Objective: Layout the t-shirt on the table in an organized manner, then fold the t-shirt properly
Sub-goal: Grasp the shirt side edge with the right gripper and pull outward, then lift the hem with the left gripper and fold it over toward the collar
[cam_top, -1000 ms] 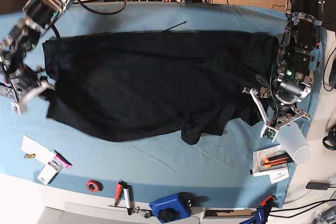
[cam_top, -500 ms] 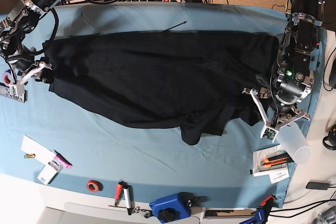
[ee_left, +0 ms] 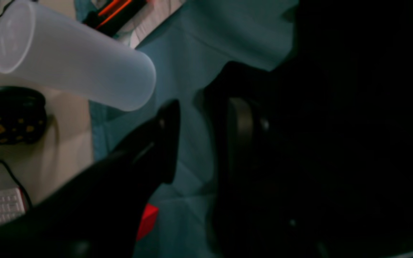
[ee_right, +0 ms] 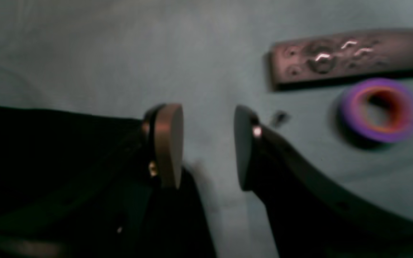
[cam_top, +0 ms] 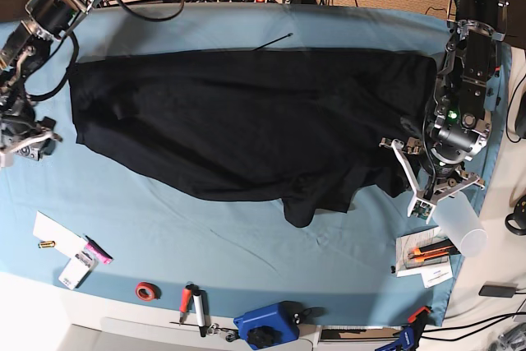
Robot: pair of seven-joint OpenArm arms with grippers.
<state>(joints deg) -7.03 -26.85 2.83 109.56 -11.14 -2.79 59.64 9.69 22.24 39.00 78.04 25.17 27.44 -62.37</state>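
The black t-shirt (cam_top: 246, 121) lies spread lengthwise across the light blue table (cam_top: 246, 244), with a bunched lobe hanging at its lower edge right of middle. My right gripper (cam_top: 23, 145) stands open over bare cloth just left of the shirt's left edge. In the right wrist view its fingers (ee_right: 169, 143) are apart with only table between them, and the shirt (ee_right: 48, 161) lies at the left finger. My left gripper (cam_top: 440, 189) is at the shirt's right end. It is open (ee_left: 204, 138), with blue cloth in the gap and one finger against the black fabric (ee_left: 335, 125).
A frosted plastic cup (cam_top: 460, 223) lies by the left gripper. A purple tape roll (ee_right: 378, 109) and a grey remote-like bar (ee_right: 350, 55) sit near the right gripper. Cards (cam_top: 70, 252), red tape (cam_top: 148, 291), markers (cam_top: 193, 302) and a blue device (cam_top: 267, 326) line the front edge.
My right gripper opened, let go of the shirt's left end and drew back left off it. The shirt's lower left edge moved up and now lies flatter. The left arm stayed still.
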